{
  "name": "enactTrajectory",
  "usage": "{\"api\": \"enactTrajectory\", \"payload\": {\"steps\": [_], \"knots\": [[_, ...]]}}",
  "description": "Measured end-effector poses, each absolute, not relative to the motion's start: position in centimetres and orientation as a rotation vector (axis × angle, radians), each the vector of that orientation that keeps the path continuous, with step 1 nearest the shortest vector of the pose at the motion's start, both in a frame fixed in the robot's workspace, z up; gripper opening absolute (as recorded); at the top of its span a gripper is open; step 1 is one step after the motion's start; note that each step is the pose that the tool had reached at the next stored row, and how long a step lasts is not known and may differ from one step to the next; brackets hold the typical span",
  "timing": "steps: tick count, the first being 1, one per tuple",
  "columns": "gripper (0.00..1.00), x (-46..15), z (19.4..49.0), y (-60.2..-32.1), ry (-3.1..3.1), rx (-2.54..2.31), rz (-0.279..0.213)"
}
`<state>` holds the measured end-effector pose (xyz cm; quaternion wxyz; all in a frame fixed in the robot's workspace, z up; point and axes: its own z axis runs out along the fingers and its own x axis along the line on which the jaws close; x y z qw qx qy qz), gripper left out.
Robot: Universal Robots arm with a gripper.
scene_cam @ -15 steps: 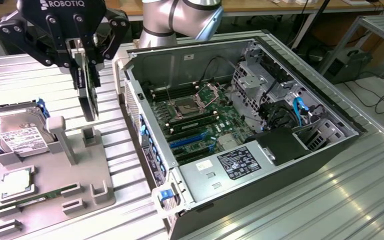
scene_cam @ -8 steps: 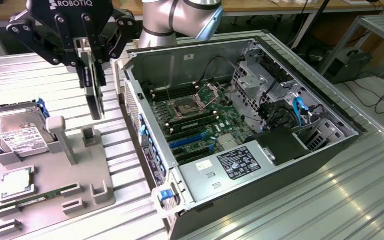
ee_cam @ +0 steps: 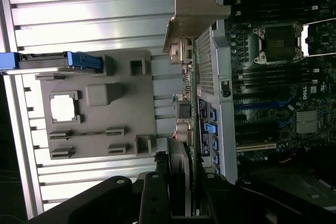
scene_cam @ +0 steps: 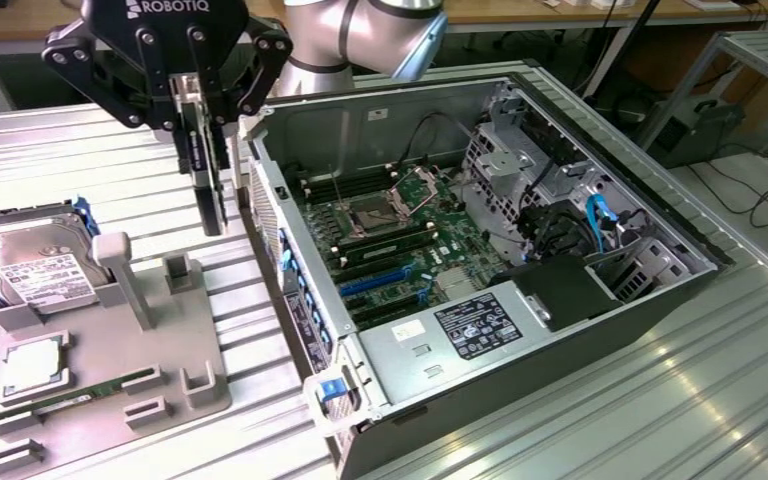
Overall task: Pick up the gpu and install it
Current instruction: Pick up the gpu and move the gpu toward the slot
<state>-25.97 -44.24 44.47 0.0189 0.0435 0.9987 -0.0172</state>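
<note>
The claw point(scene_cam: 205, 100) is shut on the gpu point(scene_cam: 208, 185) and holds it by its top edge. The black fingers point(scene_cam: 241, 95) press on both flat sides of the card. The gpu hangs straight down, thin side to the exterior view, up in the air and touching nothing else. In the wrist view its pale metal bracket point(ee_cam: 195, 11) sits at the far end, away from the claw.

The card hangs over the ribbed metal bench point(scene_cam: 91, 150), between the gray tray point(scene_cam: 204, 400) and the open computer case point(scene_cam: 357, 130). It is just beside the case's side wall.

On the tray, a silver hard drive point(scene_cam: 31, 265) with a white label leans in a blue holder. Nearer the front lie a square chip point(scene_cam: 35, 368) and a thin green memory stick point(scene_cam: 77, 397).

Inside the case the green motherboard point(scene_cam: 424, 250) lies flat. It has an open chip socket point(scene_cam: 368, 212) and blue slots point(scene_cam: 377, 280). A gray box with a black label point(scene_cam: 484, 325) sits at the front of the case.
</note>
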Motion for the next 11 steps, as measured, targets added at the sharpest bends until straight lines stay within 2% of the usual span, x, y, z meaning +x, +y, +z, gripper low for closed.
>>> {"api": "enactTrajectory", "payload": {"steps": [11], "knots": [[0.29,-24.3,44.5,-44.2,3.100,0.135,-0.053]]}}
